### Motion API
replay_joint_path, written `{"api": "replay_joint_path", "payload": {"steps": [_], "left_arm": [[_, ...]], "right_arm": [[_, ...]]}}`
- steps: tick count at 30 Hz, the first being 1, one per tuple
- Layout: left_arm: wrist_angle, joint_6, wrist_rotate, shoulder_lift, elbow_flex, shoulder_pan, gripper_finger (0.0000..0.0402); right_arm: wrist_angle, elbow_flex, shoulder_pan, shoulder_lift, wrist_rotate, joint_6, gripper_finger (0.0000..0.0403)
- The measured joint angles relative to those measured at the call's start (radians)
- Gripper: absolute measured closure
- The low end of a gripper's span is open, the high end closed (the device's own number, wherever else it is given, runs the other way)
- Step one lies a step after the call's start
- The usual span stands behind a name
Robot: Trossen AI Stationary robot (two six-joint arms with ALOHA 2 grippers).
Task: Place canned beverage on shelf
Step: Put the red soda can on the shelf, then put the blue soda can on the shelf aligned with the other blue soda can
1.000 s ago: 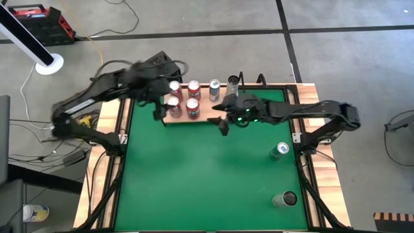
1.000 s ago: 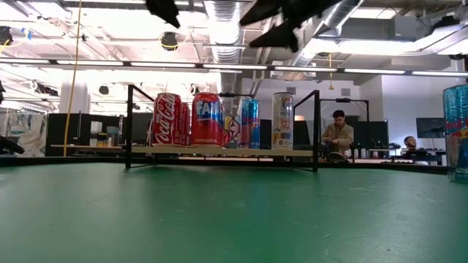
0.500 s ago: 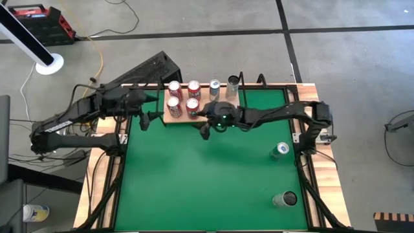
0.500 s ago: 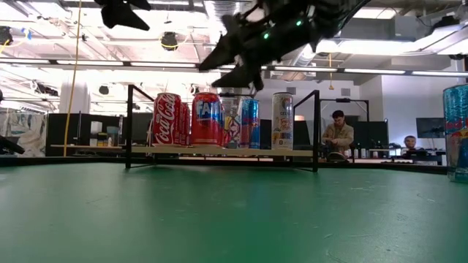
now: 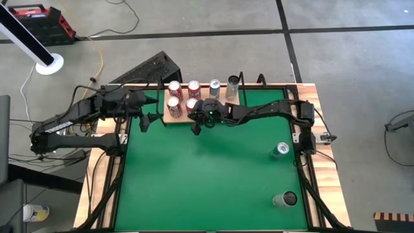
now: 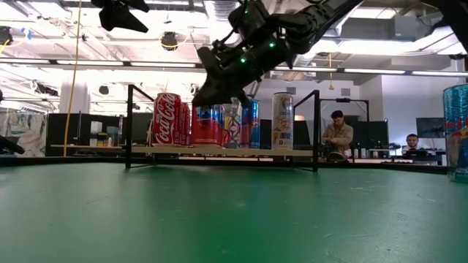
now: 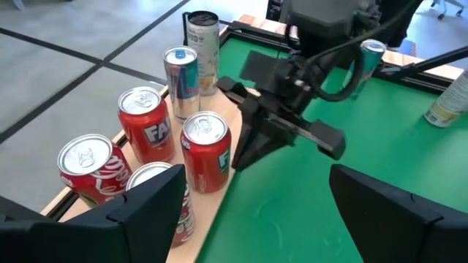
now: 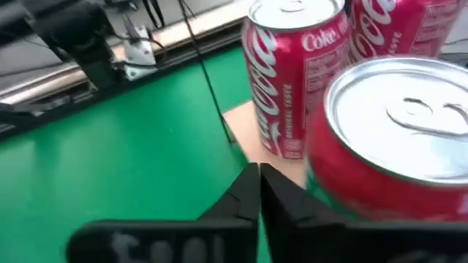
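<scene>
Right gripper (image 5: pixel 196 127) has slid along the front edge of the shelf (image 5: pixel 180 117) over the last second, from near the shelf's middle toward its left end. It now sits low, just beside the front red can (image 8: pixel 380 146). Fingers are pressed together with nothing between them. I can't tell from any view whether they touch the can.

Left gripper (image 5: pixel 143 122) has pulled back from over the cans to the table's left edge and has held there for the last half second. Its fingers (image 7: pixel 146 212) are wide apart and empty.

What it means: neither arm carries a can right now, so no placement is under way. My guess is that the right arm is nudging or checking the front red can, or just passing by. Closed fingers that close to a standing can could tip it.

Count:
- On the shelf, six cans, all upright:
  - four red cans (image 5: pixel 174 86), in two rows of two
  - one slim blue-silver can (image 5: pixel 214 87)
  - one tall pale can (image 5: pixel 233 83)
- Off the shelf, on the green mat and well away on the right side, two cans:
  - a silver-topped can (image 5: pixel 279 150)
  - a dark-topped can (image 5: pixel 285 199), nearer the front edge

These two look like what's left to place. The shelf's free space is at its right end.
</scene>
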Motion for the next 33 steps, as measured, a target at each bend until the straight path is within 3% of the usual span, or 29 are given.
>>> {"api": "replay_joint_path", "payload": {"steps": [2, 8, 14, 22, 27, 33], "left_arm": [[-0.003, 0.0, 0.001, 0.0, 0.0, -0.001, 0.008], [-0.011, 0.004, -0.009, 0.005, 0.0, -0.001, 0.0079], [-0.011, 0.006, -0.01, 0.008, 0.0, -0.001, 0.0079], [-0.011, 0.003, -0.01, 0.008, 0.0, -0.001, 0.0079], [-0.011, -0.005, -0.011, 0.008, 0.0, -0.001, 0.0079], [-0.015, 0.0, -0.011, 0.011, 0.0, -0.001, 0.0079]], "right_arm": [[-0.031, 0.004, -0.007, 0.001, 0.0, -0.004, 0.0385], [-0.016, 0.009, -0.024, 0.0, 0.002, -0.005, 0.0363], [-0.016, 0.009, -0.042, 0.0, 0.005, -0.005, 0.0388], [-0.004, 0.009, -0.063, 0.0, 0.008, -0.004, 0.0368], [-0.004, 0.009, -0.053, -0.006, -0.009, 0.015, 0.0385], [-0.189, 0.039, -0.002, -0.114, -0.057, 0.021, 0.0372]]}}
